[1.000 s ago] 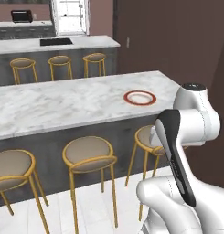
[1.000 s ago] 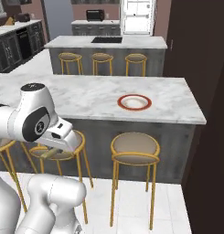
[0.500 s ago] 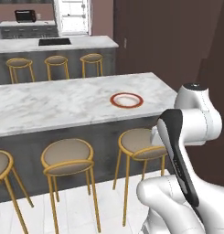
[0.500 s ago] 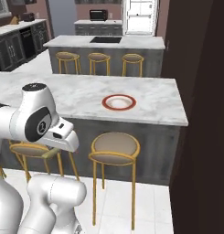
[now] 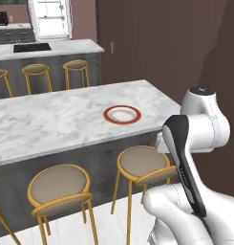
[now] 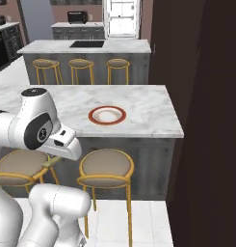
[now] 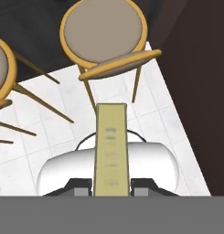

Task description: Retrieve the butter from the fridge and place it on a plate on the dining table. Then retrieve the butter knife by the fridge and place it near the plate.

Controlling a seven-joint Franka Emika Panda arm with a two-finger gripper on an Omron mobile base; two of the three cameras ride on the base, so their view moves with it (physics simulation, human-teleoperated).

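Butter in hand, plate not yet loaded.
Gripper [image 7: 111, 189] jaws look clamped on the butter [image 7: 111, 148]; plate [image 6: 107, 115] sits bare on dining table [image 6: 153, 111]; knife fetch remains.

arm: we see it folded tight over the base, elbow up, forearm angled down
hand: pointing down at the floor
gripper [image 7: 111, 191]: fingers closed on the butter [image 7: 111, 151], stick jutting straight out past the tips
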